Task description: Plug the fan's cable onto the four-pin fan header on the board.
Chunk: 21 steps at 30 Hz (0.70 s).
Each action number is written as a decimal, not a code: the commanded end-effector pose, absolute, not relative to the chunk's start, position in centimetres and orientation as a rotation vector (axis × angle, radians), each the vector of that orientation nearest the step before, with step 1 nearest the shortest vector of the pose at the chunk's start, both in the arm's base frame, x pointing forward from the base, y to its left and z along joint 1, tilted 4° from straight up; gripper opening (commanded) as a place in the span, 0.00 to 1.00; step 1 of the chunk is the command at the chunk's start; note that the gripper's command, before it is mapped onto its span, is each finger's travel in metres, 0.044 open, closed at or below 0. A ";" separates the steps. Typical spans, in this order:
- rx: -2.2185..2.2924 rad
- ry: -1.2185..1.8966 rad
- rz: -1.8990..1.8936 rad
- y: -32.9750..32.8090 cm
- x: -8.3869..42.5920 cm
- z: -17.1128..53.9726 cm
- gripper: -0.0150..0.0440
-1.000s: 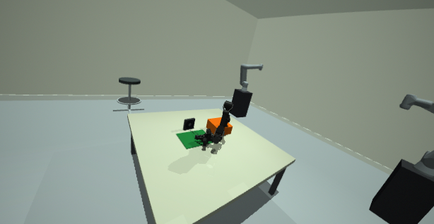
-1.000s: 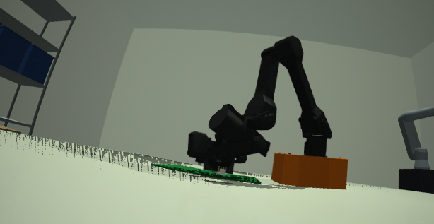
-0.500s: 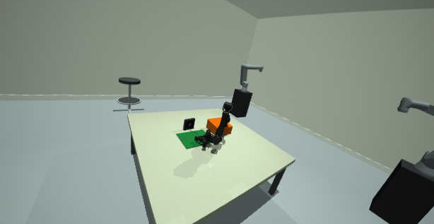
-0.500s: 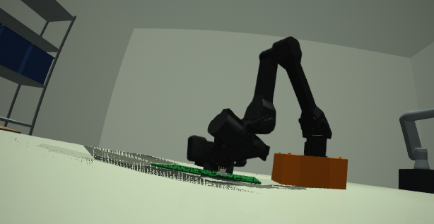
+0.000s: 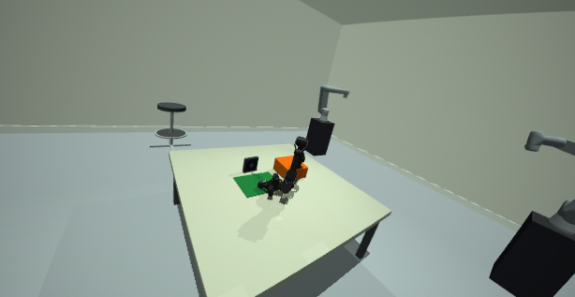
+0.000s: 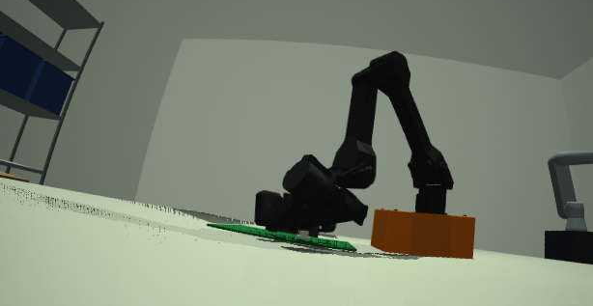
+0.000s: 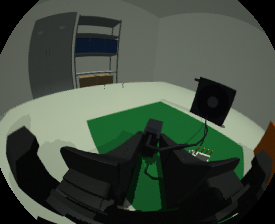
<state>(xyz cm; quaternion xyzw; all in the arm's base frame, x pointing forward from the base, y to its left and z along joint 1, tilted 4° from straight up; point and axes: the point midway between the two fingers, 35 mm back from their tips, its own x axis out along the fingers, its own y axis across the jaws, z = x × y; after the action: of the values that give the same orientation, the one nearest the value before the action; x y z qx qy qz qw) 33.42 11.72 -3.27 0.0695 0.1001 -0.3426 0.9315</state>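
My gripper [image 7: 150, 135] is shut on the fan cable's dark plug [image 7: 153, 128], which shows between and just beyond the fingertips in the wrist view. It is low over the green board [image 5: 244, 187] [image 6: 339, 246] [image 7: 160, 111]. The black cable [image 7: 182, 147] runs from the plug to the black fan [image 5: 250, 164] [image 7: 213, 101], which stands upright behind the board. The white four-pin header [image 7: 201, 155] shows to the right of the plug, apart from it in this view, with its pins bare. How high the plug is above the board cannot be told.
The arm's orange base block [image 5: 284, 164] [image 6: 421, 235] [image 7: 271, 150] stands beside the board, at the right edge of the wrist view. The fan rises at the board's far side. The table [image 5: 211, 235] holds these things. A stool and other arms stand beyond it.
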 end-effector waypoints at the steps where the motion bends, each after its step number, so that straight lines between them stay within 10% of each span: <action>1: 0.138 0.201 -0.706 11.6 33.3 -3.8 0.25; 21: 0.142 0.205 -0.701 11.8 33.4 -3.7 0.25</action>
<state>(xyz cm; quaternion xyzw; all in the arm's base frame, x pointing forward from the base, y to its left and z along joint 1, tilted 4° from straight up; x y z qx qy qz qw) 33.42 11.76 -3.79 0.0694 0.1002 -0.3426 0.9315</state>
